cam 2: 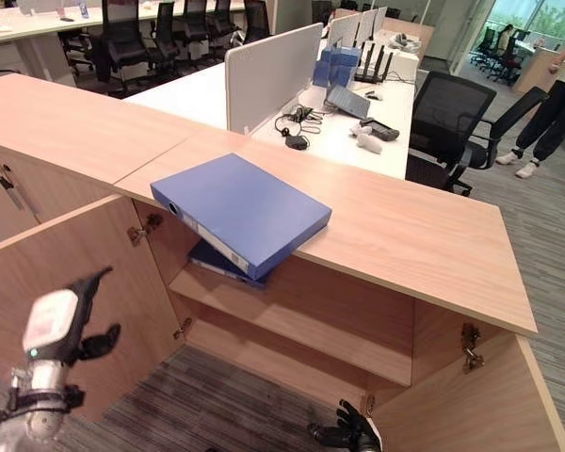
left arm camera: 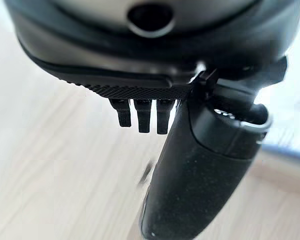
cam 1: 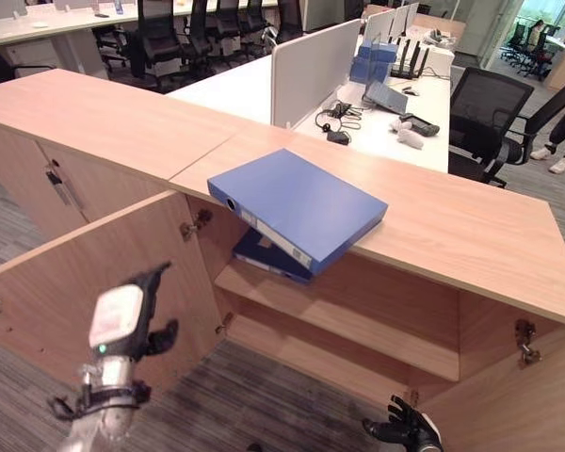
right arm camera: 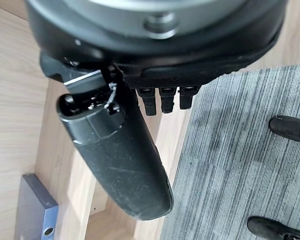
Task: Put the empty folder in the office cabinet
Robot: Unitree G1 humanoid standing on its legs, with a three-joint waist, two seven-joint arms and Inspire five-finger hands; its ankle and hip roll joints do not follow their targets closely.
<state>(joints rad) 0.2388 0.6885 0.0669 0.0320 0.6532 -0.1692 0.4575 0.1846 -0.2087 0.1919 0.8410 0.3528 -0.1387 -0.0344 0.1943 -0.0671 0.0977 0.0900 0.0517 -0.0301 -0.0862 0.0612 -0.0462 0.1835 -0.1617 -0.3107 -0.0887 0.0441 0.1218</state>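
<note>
No readable text, labels or numbers anywhere.
Blue cardboard lever-arch folder (cam 1: 301,207) on the light wooden cabinet top (cam 1: 471,226): its spine shows a pale label strip, nothing legible on it. Second blue folder (cam 1: 264,256) on the shelf inside the cabinet: no print visible. Small blue boxes (cam 1: 369,64) on the white desk (cam 1: 235,89) behind: markings too small to read.

Beyond my cabinet stands a white desk (cam 1: 264,85) with a divider (cam 1: 313,71), a laptop (cam 1: 384,96) and cables (cam 1: 337,118). Black chairs (cam 1: 485,118) stand around; a person (cam 2: 557,104) waits far right.
</note>
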